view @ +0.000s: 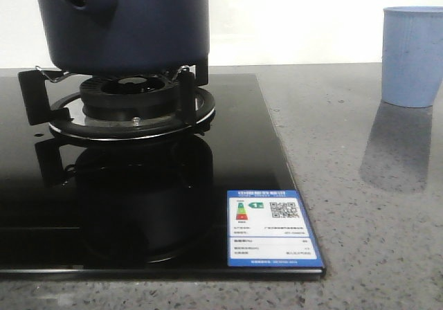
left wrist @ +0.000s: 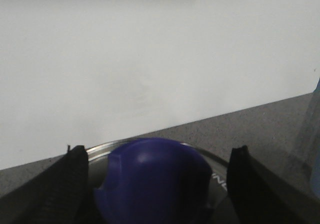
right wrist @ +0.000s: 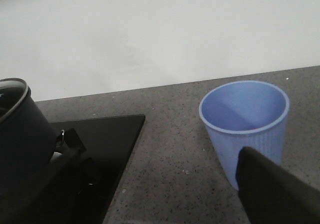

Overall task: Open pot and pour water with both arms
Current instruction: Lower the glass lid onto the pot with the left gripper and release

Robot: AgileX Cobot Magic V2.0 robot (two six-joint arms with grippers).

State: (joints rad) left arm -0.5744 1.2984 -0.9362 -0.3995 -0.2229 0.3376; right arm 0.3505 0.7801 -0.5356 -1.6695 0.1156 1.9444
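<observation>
Front view: the dark navy-blue round matte pot (view: 128, 23) is seated on the black burner grate (view: 131, 102) of a glossy black glass hob (view: 138, 206); a pale blue ribbed cup (view: 413, 55) is set well apart on the grey speckled surface (view: 374, 206). No arm is shown.

Left wrist view: the left gripper's (left wrist: 157, 184) fingers (left wrist: 70, 184) are spread wide on either side of a rounded blue lid knob (left wrist: 152, 181); contact cannot be told.

Right wrist view: the cup is seen empty, the pot beside it; two dark fingers are shown, spread wide apart.

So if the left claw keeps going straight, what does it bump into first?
Most likely the blue knob on the pot's lid. It sits right between the left claw's open fingers, though the depth is hard to judge.
</observation>
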